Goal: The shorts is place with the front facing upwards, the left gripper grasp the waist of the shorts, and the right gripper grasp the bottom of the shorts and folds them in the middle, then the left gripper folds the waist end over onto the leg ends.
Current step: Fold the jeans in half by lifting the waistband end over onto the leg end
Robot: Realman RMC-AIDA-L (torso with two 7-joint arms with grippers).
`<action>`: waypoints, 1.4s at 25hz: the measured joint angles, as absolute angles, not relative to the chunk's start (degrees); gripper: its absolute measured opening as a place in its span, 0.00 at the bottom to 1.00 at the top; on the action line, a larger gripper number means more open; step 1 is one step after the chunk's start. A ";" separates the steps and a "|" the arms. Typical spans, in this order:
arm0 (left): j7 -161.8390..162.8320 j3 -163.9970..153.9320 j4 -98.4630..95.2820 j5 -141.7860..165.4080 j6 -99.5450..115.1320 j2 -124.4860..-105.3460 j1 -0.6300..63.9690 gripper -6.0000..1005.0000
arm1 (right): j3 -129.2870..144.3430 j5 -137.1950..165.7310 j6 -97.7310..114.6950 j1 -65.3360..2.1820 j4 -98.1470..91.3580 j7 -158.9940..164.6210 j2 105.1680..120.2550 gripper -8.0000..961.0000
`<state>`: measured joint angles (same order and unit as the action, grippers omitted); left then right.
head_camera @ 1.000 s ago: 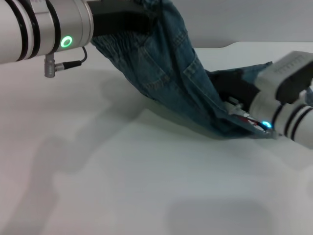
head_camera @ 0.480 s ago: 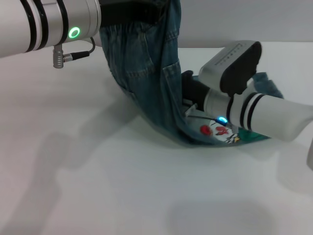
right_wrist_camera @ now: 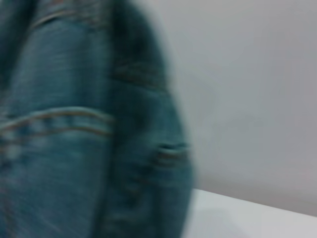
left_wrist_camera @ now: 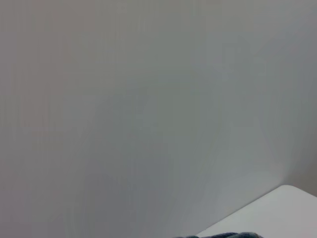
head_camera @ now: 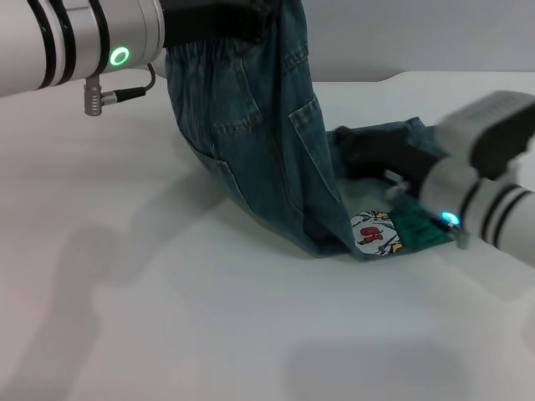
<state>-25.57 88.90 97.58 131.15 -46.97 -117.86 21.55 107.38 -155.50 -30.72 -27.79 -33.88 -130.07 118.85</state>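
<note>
My left gripper (head_camera: 238, 18) is high at the back left, shut on the waist of the blue denim shorts (head_camera: 259, 134). The shorts hang from it in a steep drape down to the table. Their lower part lies folded on the table, with a small cartoon print (head_camera: 376, 232) facing up. A strip of denim, the leg ends (head_camera: 414, 129), lies behind my right gripper (head_camera: 355, 154), which hovers low just right of the hanging cloth. The left half of the right wrist view is filled with blurred denim (right_wrist_camera: 74, 139) close up. A sliver of denim (left_wrist_camera: 223, 235) edges the left wrist view.
The white table (head_camera: 209, 317) spreads bare in front of and left of the shorts. A grey wall (head_camera: 435, 33) stands behind the table's far edge. The right arm's grey-white box (head_camera: 489, 125) sits above the table at the right.
My right arm swung left over the lower shorts, then drew back right. The cartoon print now lies uncovered on the table. The left gripper still holds the waist high, the drape hanging steeper.
</note>
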 joint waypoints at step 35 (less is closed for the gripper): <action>-31.04 88.25 97.58 124.46 -46.21 -117.96 22.65 0.12 | 124.90 -163.29 -22.06 -43.27 -29.90 -120.45 119.80 0.01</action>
<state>-31.04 88.25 97.58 124.46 -46.21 -117.96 22.65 124.90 -163.29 -22.06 -43.27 -29.90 -120.45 119.80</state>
